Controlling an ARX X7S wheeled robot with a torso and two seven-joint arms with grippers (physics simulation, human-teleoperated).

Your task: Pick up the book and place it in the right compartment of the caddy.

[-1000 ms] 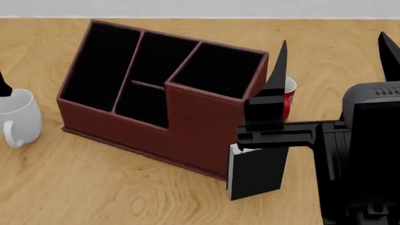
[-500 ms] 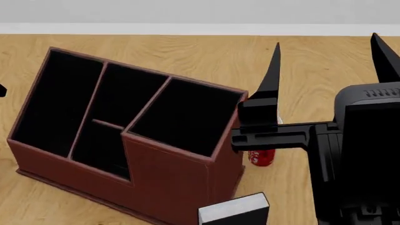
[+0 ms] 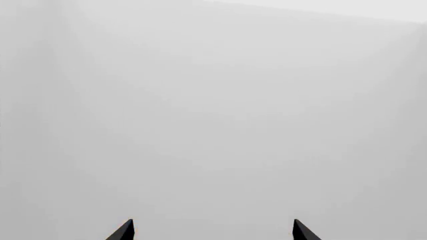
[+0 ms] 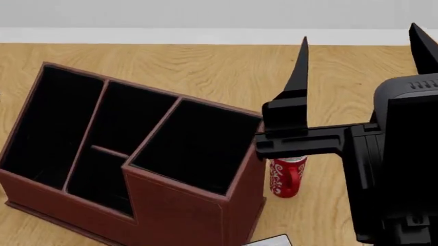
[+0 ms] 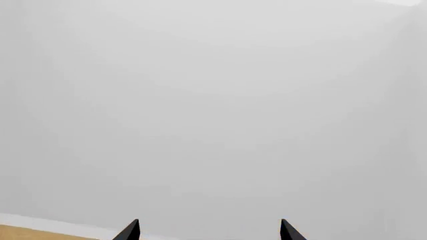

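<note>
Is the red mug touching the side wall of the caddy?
Apart. The head view shows a strip of wooden table between the red mug and the caddy.

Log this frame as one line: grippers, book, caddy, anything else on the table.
left gripper: open, empty | right gripper: open, empty | book: ungrasped, at frame bottom | caddy: right compartment empty | red mug: upright beside caddy

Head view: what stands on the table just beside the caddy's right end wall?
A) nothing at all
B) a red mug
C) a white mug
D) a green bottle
B: a red mug stands upright on the wooden table, close beside the right end wall of the caddy.
</note>
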